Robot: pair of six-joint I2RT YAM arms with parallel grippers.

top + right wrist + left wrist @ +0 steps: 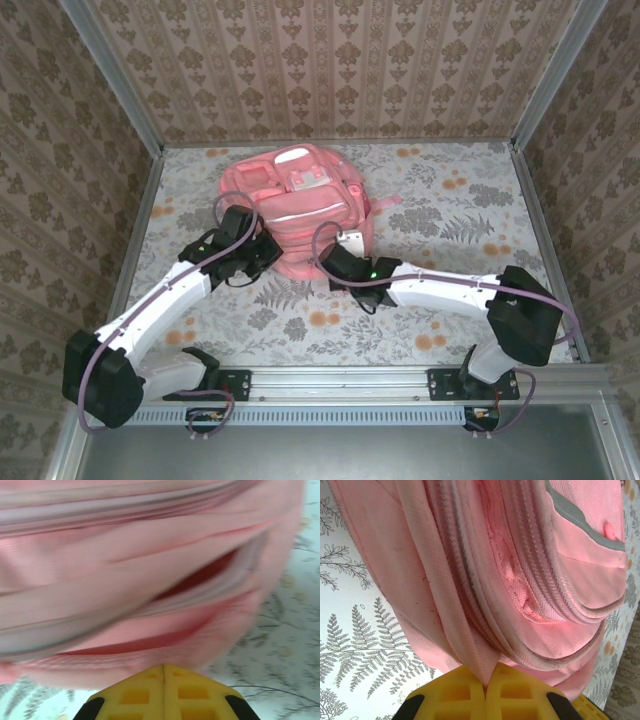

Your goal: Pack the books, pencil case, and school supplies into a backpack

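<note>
The pink backpack lies on the table at the back centre, its zipper rows and a grey-trimmed pocket facing my left wrist camera. My left gripper is at the bag's near left edge, shut on a pinched fold of its pink fabric. My right gripper is at the bag's near right edge, shut, with its yellow tips pressed against the blurred fabric; no cloth shows between them. A zipper slot gapes dark red above it. The books, pencil case and school supplies are out of view.
A floral cloth covers the table. Patterned walls with metal corner posts close in the left, back and right sides. A pink strap end sticks out at the bag's right. The arms' mounting rail runs along the near edge.
</note>
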